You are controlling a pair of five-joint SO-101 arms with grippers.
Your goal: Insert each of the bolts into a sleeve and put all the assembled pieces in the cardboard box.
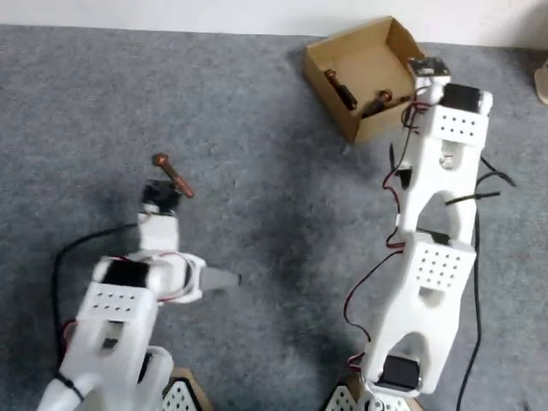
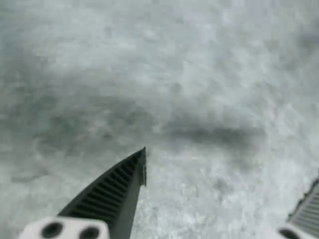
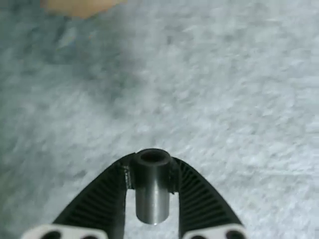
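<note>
A copper-coloured bolt (image 1: 173,176) lies on the grey carpet at the left. My left gripper (image 1: 160,197) is just on the near side of it. In the left wrist view that gripper (image 2: 229,174) is open over bare carpet, with nothing between its fingers (image 2: 119,191). My right gripper (image 3: 152,164) is shut on a dark cylindrical sleeve (image 3: 152,196), whose bore faces the camera. The right arm (image 1: 445,128) stretches to the right side of the cardboard box (image 1: 330,64). Two assembled pieces (image 1: 360,94) lie inside the box.
Grey carpet (image 1: 274,197) covers the table between the two arms. A pale tan object (image 1: 541,81) sits at the far right edge, and a tan blur (image 3: 79,6) shows in the right wrist view. Red and black cables (image 1: 398,180) hang along the right arm.
</note>
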